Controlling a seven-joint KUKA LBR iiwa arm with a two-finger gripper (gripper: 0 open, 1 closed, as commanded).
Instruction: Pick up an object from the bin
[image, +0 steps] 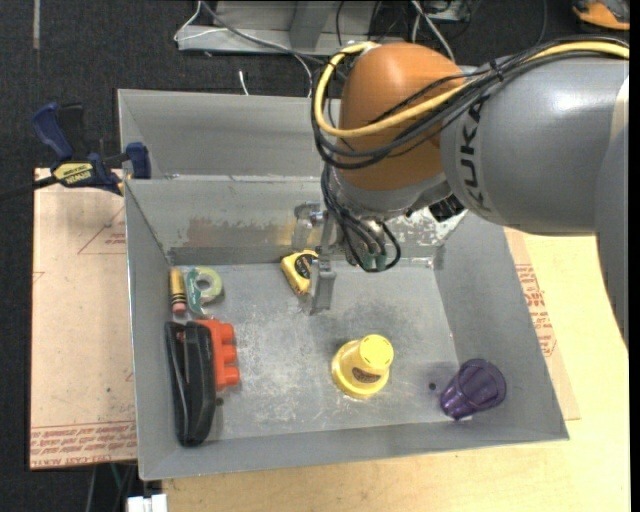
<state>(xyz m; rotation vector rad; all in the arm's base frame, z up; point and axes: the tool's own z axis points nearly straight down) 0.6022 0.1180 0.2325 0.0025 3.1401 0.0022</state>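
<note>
Jaws: can't tell whether spread or pressed together, my wrist hides them; gripper (320, 292) is low at far middle of the bin, just right of small yellow-and-black thing (297, 270); nearest pick candidate, I'd judge; yellow cup (362, 366) sits well apart, nearer.

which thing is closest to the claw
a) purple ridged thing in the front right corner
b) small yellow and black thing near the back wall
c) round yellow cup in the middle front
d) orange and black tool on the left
b: the claw hangs right beside the small yellow and black thing, and the other three lie well away from it.
</note>
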